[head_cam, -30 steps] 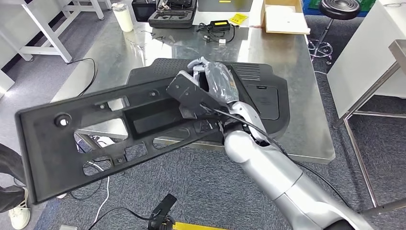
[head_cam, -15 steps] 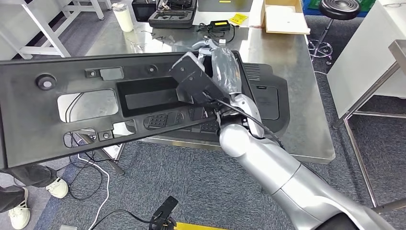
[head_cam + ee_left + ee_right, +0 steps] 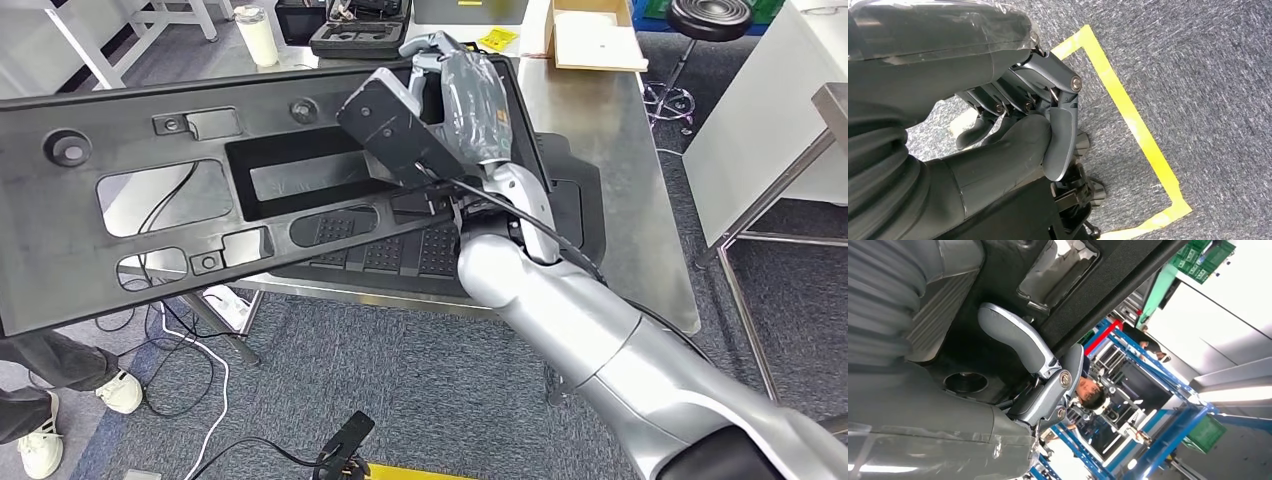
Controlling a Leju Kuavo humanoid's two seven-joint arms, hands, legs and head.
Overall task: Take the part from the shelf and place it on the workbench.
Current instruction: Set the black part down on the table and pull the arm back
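The right hand (image 3: 455, 95) grips the long black part (image 3: 200, 190) at one end, fingers (image 3: 1013, 340) curled over its edge (thumb underneath). The part stretches leftward from them, held above the steel surface (image 3: 590, 130). The left hand (image 3: 1013, 125) hangs with fingers curled in, holding nothing.

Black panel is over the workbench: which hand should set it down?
Right. The right hand grips the black panel above the workbench; the left hand, fingers curled, hangs over the floor.
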